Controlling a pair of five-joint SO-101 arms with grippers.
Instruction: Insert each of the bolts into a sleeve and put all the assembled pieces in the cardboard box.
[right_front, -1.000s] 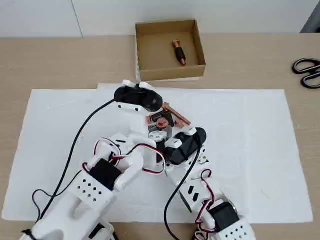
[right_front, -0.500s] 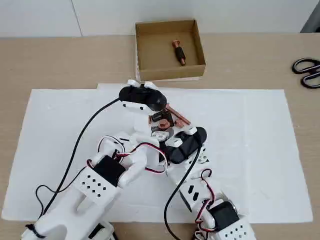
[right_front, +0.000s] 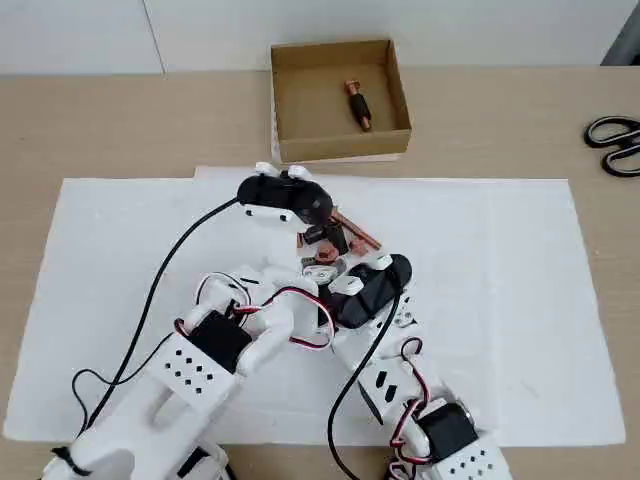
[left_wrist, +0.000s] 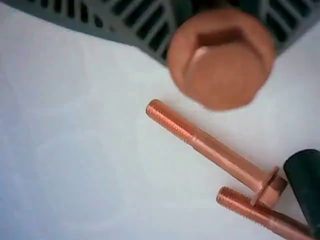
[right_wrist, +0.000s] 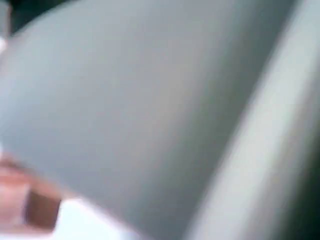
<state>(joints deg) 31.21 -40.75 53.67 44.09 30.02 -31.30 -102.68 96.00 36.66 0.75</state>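
1. While the wooden surface (right_front: 120, 120) lies under everything, a white sheet (right_front: 500, 300) covers its middle.
2. Over the middle of that sheet, the left claw (right_front: 318, 235) and the right claw (right_front: 328, 268) face each other, nearly touching. I cannot tell whether either one is spread or pinching anything.
3. The cardboard box (right_front: 276, 100) stands just past the sheet's far edge, and one assembled piece (right_front: 358, 104) lies inside it.
4. Scissors (right_front: 615, 140) lie at the surface's right edge, well apart from the arms.
5. Two loose bolts (left_wrist: 215, 152) lie side by side on the sheet just beside the claws, with a black sleeve (left_wrist: 306, 180) next to their heads.
6. A copper bolt head (left_wrist: 222, 57) sits between the claws, in front of a dark ribbed part (left_wrist: 100, 20).
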